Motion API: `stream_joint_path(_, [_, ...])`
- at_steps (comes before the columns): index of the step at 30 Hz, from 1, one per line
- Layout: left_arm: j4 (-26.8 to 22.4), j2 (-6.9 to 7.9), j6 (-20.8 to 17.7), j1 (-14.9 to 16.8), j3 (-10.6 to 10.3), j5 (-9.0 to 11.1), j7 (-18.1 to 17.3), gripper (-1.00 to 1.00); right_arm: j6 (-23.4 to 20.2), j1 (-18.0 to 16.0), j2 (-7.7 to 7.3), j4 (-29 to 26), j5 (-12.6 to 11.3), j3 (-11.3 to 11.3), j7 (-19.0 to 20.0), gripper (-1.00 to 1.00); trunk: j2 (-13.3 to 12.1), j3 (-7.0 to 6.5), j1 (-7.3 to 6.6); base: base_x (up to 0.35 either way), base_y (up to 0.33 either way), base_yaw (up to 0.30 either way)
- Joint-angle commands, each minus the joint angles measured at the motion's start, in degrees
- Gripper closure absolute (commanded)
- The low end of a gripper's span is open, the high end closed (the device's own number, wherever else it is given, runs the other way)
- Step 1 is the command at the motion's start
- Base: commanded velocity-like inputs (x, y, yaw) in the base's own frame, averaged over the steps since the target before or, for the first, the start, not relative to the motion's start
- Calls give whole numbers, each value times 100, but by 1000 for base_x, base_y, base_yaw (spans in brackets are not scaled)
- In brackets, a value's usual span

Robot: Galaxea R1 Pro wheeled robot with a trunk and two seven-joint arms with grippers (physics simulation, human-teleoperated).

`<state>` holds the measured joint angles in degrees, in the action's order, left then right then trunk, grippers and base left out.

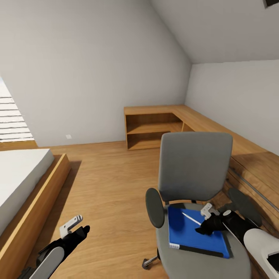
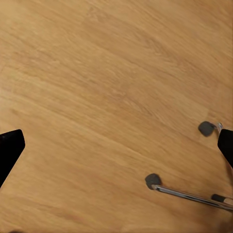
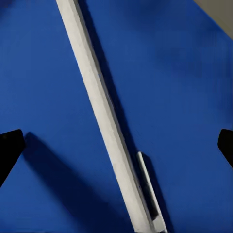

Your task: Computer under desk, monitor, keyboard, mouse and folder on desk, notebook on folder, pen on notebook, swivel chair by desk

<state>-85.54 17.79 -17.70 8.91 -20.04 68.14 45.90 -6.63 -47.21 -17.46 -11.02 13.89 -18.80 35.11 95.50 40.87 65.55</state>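
Right pincer (image 1: 204, 226), jaws spread, hovers over the white pen (image 1: 191, 218) on the blue folder (image 1: 193, 236) at lower right, seemingly poised to lift it off the swivel chair (image 1: 193, 170), while the left pincer (image 1: 75, 228) hangs open above the floor (image 1: 108, 182).

No legible txt anywhere

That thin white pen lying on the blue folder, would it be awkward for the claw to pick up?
Probably a bit. The pen is slim and lies flat on the smooth folder, so it may roll or skid if nudged. It looks rigid and light. The right gripper hangs over it, jaws spread.
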Motion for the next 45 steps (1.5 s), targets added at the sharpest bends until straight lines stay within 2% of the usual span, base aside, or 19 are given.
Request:
stream_joint_path(1, [-7,5,-13,6,-9,24,39,-100,-39,1,4,-12,52,-30,31,-100,4,6,0,0,0,0])
stream_joint_path(5, [-7,0,-11,6,-9,24,40,-100,-40,1,1,7,52,-49,31,-100,4,6,0,0,0,0])
stream_joint_path(8, [-6,-2,-9,6,-9,24,41,-100,-40,1,-2,11,52,-52,31,-100,124,60,66,0,0,0])
stream_joint_path(24, [2,-4,-13,6,-9,33,42,-100,-29,1,6,10,45,-79,27,-100,124,60,66,0,0,0])
stream_joint_path(25, [2,-4,-14,6,-9,33,42,-100,-30,1,6,11,44,-79,26,100,124,60,66,0,0,0])
stream_joint_path(45, [22,-4,-14,6,-9,33,38,-100,-28,1,25,12,44,-94,23,100,124,60,66,0,0,0])
